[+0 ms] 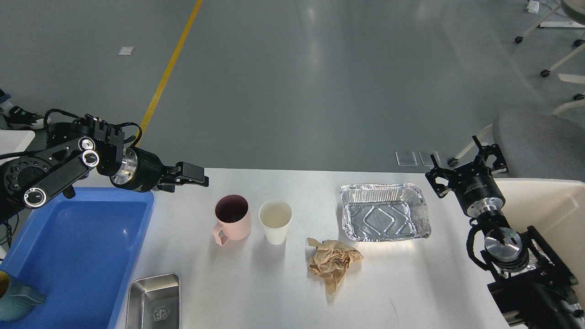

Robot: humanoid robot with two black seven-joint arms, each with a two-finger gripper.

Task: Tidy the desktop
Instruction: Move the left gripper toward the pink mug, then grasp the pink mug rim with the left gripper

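Note:
The white desktop (pixel 411 283) holds a pink mug (pixel 233 218), a white paper cup (pixel 275 220), a crumpled brown paper (pixel 332 262), an empty foil tray (pixel 385 211) and a small steel tray (pixel 154 301) at the front edge. My left gripper (pixel 194 176) hovers above the table's far left, just left of and behind the pink mug, holding nothing that I can see; its fingers cannot be told apart. My right gripper (pixel 466 167) is open and empty, just right of the foil tray's far corner.
A blue plastic tray (pixel 77 256) lies at the left with a teal cup (pixel 13 299) in its near corner. A cream-white bin (pixel 548 205) stands at the right edge. A grey chair (pixel 539 141) stands behind the bin.

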